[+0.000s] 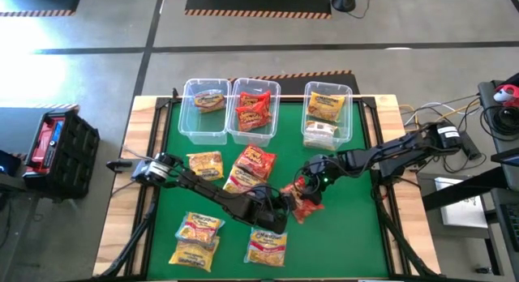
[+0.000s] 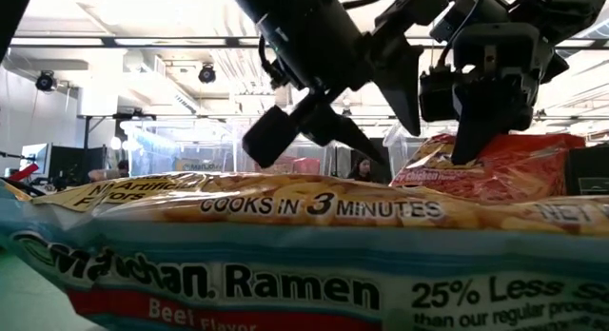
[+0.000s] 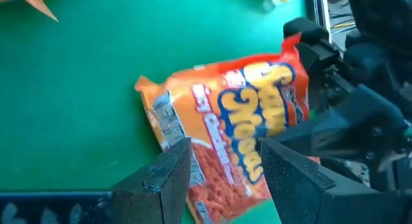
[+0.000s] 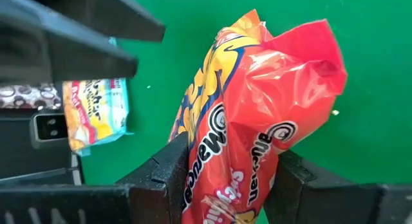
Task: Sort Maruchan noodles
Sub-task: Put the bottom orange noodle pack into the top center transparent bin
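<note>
An orange-red Maruchan noodle packet (image 1: 304, 202) sits between both grippers near the mat's middle. My right gripper (image 4: 232, 153) (image 1: 310, 185), reaching in from the right, is shut on it. My left gripper (image 3: 225, 150) (image 1: 280, 207), reaching in from the left, has the packet's other side beyond its fingertips. More packets lie flat on the green mat: a yellow one (image 1: 205, 163), two overlapping (image 1: 250, 168), two yellow (image 1: 197, 236) and one at the front (image 1: 266, 245). The low view is half filled by that front packet (image 2: 304, 255). My left gripper has nothing between its two parted fingers, and the packet lies beyond their tips. The fingers slant down from the table's left. The packet's printed face tilts toward the wrist camera. My right gripper pinches the packet's red part (image 4: 225, 185) between its two fingers, slanting down from the table's right. The packet stands edge-on between them, and its crinkled red end (image 4: 309, 56) sticks out past the fingertips. Whether it is clear of the mat I cannot tell.
Three clear bins stand along the mat's far edge: the left one (image 1: 188, 128) holds a yellow packet, the middle one (image 1: 240, 134) red packets, the right one (image 1: 347, 132) yellow packets. A wooden rim (image 1: 138, 152) frames the mat. Cables and gear lie off the right side (image 1: 486, 112).
</note>
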Robot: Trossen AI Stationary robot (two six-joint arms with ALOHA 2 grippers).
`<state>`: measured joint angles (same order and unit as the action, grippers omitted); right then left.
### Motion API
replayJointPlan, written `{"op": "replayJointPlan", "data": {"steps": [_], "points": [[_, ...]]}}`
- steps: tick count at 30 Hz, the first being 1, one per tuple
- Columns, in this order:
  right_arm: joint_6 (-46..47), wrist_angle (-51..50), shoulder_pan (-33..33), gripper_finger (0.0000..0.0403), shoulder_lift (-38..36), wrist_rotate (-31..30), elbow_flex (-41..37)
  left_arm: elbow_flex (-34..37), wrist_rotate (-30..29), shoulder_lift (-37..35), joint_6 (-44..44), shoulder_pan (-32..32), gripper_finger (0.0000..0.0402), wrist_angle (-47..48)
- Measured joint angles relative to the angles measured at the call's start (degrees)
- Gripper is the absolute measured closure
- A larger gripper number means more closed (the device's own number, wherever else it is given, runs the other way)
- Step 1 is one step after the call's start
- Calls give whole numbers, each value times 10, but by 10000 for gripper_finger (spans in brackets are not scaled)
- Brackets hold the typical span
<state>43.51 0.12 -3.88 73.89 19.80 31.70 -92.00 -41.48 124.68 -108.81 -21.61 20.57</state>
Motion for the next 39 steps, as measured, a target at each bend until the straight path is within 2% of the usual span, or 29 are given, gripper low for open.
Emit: {"op": "replayJointPlan", "data": {"steps": [5,9,16,21,25,28,31,37,39], "points": [[-9,-2,1,263,-28,2,0,-28,0,-6,-12,-1,232,84],[-17,-5,10,263,-60,3,0,-62,8,-18,-19,-1,232,187],[-55,-37,58,262,-102,-3,14,-124,80,-29,-30,0,232,419],[-106,-53,101,262,-110,-4,71,-143,136,-30,-21,0,232,543],[-182,-121,139,262,-99,-13,151,-138,177,-31,20,7,232,571],[-258,-196,166,262,-88,-75,217,-129,185,-32,47,15,232,570],[-330,-230,194,262,-71,-128,279,-120,185,-36,66,23,232,571],[-396,-208,246,264,-20,-143,376,-83,167,-75,80,34,232,599],[-416,-189,257,264,2,-164,392,-60,164,-92,78,35,232,600]]}}
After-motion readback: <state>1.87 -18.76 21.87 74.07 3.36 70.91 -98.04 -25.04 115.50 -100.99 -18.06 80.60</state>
